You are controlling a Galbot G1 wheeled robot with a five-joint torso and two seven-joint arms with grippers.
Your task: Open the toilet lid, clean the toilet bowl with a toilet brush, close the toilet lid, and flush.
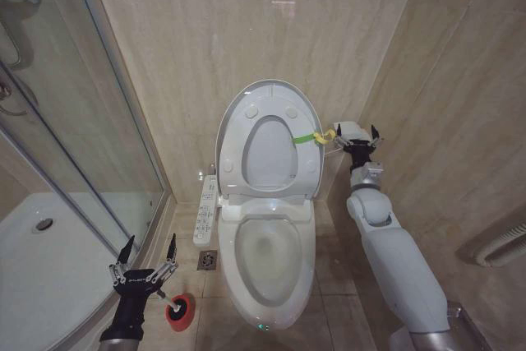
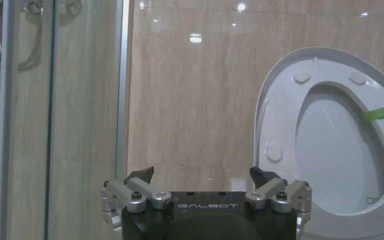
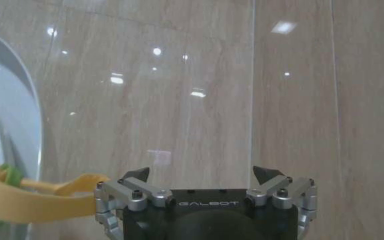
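The left gripper (image 1: 148,254) hangs low with its two fingers spread wide and empty, just above the one red holder cup (image 1: 180,312) on the floor, where the toilet brush (image 1: 167,295) stands. To its right lies the single toilet bowl (image 1: 267,265), long axis running away from the robot. Beyond it, the one toilet lid (image 1: 269,139) stands upright against the wall. The right gripper (image 1: 355,139), jaws apart, sits beside the lid's right edge at the yellow-green strap (image 1: 311,136).
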